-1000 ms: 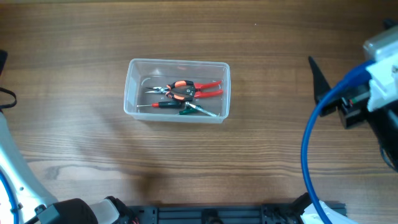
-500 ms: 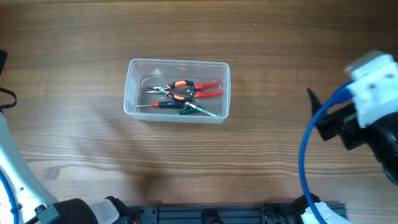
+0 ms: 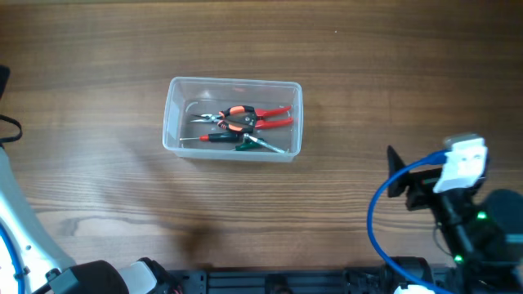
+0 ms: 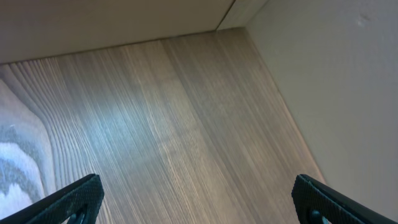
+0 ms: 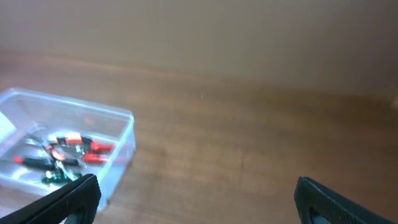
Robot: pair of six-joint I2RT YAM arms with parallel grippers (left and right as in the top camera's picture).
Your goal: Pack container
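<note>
The clear plastic container [image 3: 234, 118] sits on the wooden table left of centre. Inside it lie red-handled pliers [image 3: 245, 118], a small red-handled tool [image 3: 211, 138] and a green-handled tool [image 3: 260, 144]. The container also shows in the right wrist view [image 5: 62, 146] at the lower left, blurred. My right gripper [image 5: 196, 202] is open and empty, well to the right of the container and nearer the front; in the overhead view its dark fingertip [image 3: 395, 181] shows at the lower right. My left gripper [image 4: 199, 202] is open and empty over bare wood, outside the overhead view.
The wooden table [image 3: 343, 65] fills the overhead view. A blue cable [image 3: 377, 220] loops from the right arm near the front edge. The left arm's white base [image 3: 20, 237] stands at the lower left. The left wrist view shows the table edge and a wall [image 4: 329, 74].
My right arm has pulled back from the right edge toward the front of the table and lower. The container, its tools and the left arm have not moved.
</note>
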